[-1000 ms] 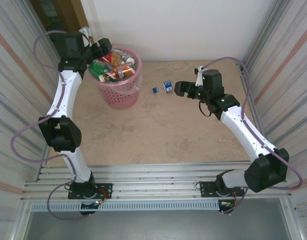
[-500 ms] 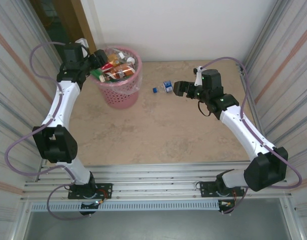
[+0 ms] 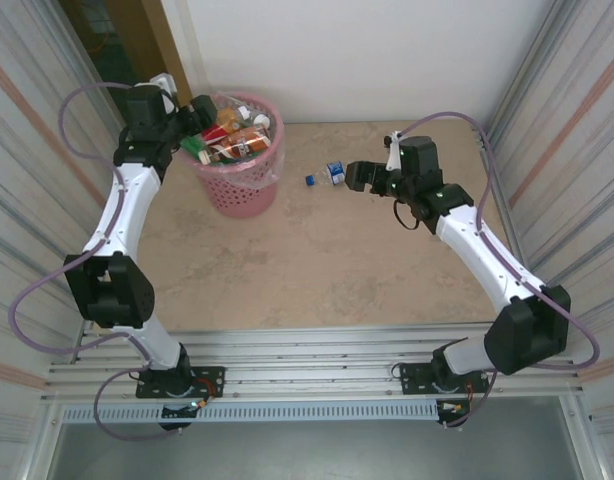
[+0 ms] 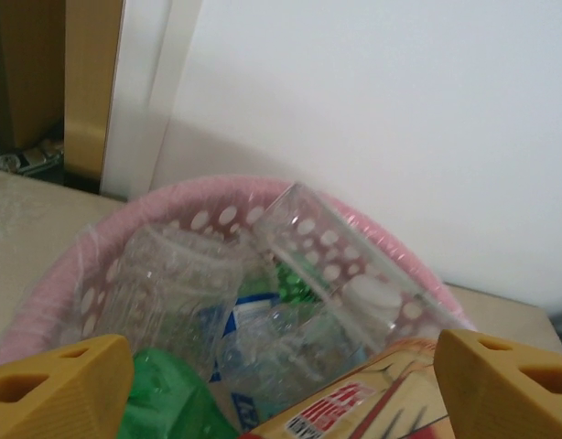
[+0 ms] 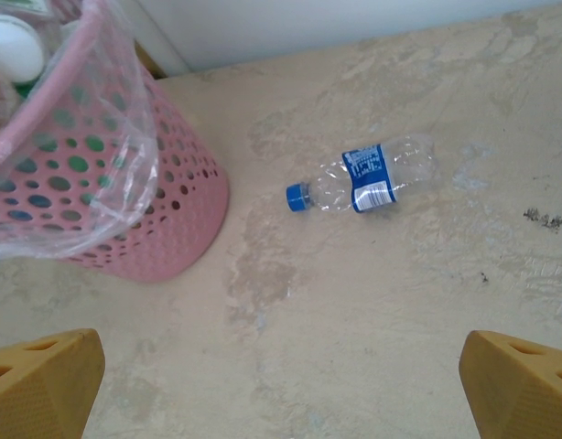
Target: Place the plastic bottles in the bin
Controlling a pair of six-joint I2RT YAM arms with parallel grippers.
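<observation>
Standing wide open and empty, the right gripper (image 3: 359, 177) could knock the blue-capped bottle (image 5: 368, 178), lying on the table (image 3: 317, 270) beside the heaped bin (image 3: 237, 190), rolling away, while the left gripper (image 3: 199, 115) gapes empty over that bin.

A round pink lattice bin (image 3: 239, 188), lined with a thin bag, is seen heaped with crushed clear, green and orange-brown bottles (image 3: 233, 136), while one clear blue-capped, blue-labelled bottle (image 5: 368, 176) is seen lying on its side near it.

Pink perforated bin (image 5: 144, 229), clear bottle (image 5: 414, 165) with blue cap (image 5: 296, 197) and blue-and-white label (image 5: 368, 178), green bottle (image 4: 167, 398), mottled beige table (image 3: 317, 260), white wall (image 3: 367, 60)
</observation>
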